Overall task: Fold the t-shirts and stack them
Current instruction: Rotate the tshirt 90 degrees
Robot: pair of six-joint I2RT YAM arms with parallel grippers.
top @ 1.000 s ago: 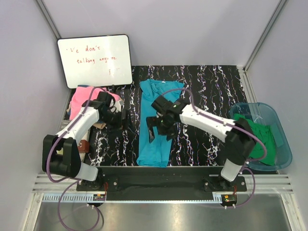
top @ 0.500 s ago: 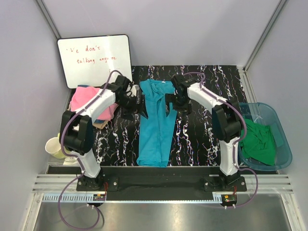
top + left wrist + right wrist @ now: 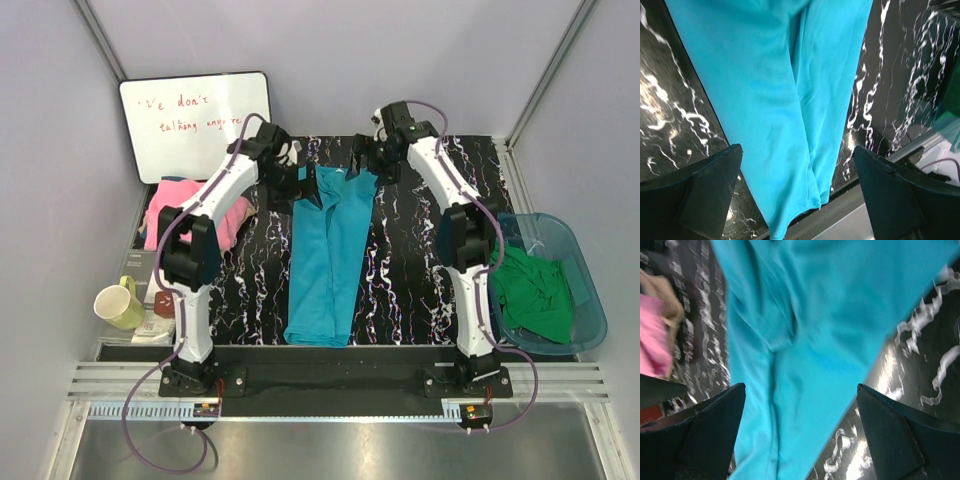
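I hold my left gripper (image 3: 797, 152) and right gripper (image 3: 800, 390) wide apart and empty above the far end of the teal shirt (image 3: 325, 265), which lies folded lengthwise mid-table (image 3: 420, 260), while the pink shirt (image 3: 175, 205) sits left and green shirts (image 3: 535, 290) wait in the tub (image 3: 590, 300), so I judge most folding remains.

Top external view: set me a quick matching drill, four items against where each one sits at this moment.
Items:
1. teal-blue t-shirt
2. pink t-shirt
3. green t-shirt
4. yellow mug

Places:
A. inside the blue tub on the right
B. near left side, off the mat
C. laid lengthwise down the middle of the black mat
D. far left, just below the whiteboard

Pairs: 1-C, 2-D, 3-A, 4-B
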